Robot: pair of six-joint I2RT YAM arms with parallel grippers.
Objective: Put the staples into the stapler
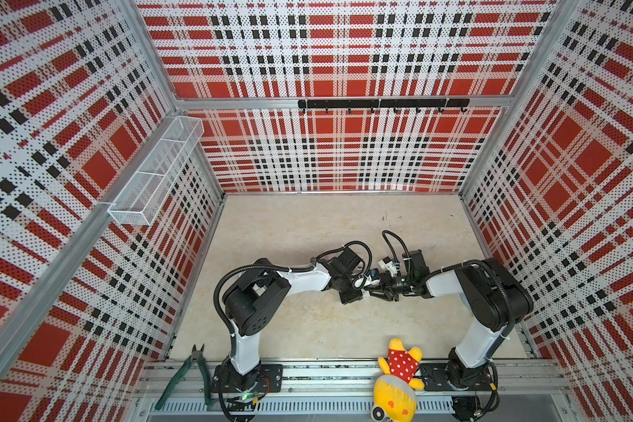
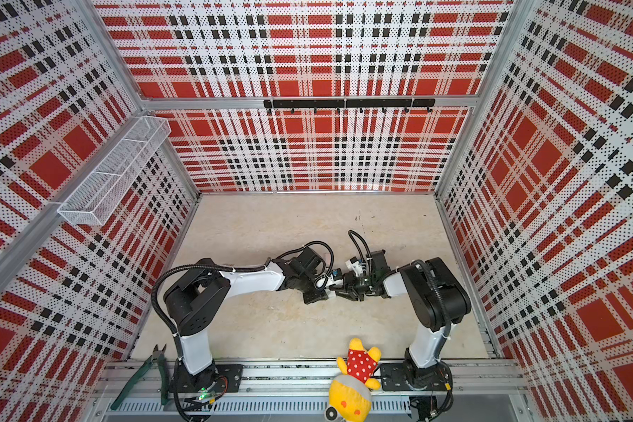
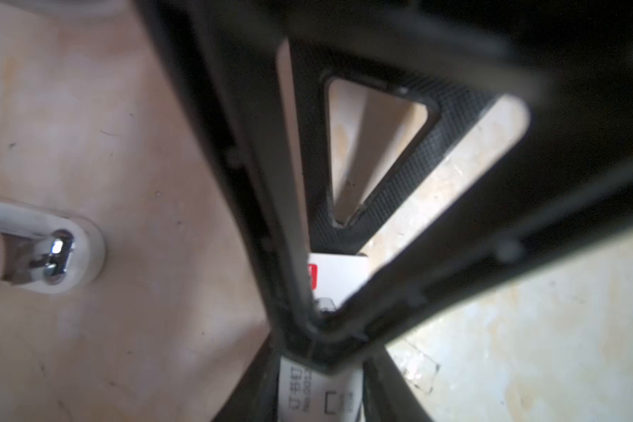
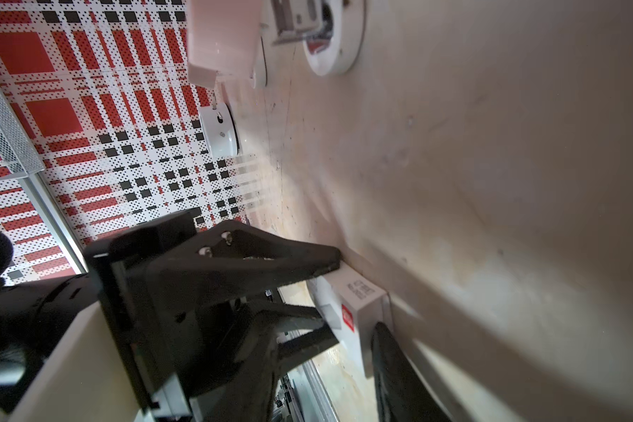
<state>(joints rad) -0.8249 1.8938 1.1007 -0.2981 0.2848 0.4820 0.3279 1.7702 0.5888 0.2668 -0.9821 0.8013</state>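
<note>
- The white staple box [image 4: 362, 301] is at mid-table between the two grippers; the staples themselves do not show.
- The left gripper [image 4: 331, 297] is clamped on one end of the box.
- The right gripper [image 1: 386, 292] pinches the other end.
- The stapler [image 3: 85, 252] lies nearby.

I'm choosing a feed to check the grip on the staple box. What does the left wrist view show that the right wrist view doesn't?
Left wrist only: a textured finger with a triangular cut-out. Right wrist only: the plaid wall, mesh basket, and the left gripper seen whole, pinching the staple box. Both: that white box with its red mark, and a stapler.
</note>
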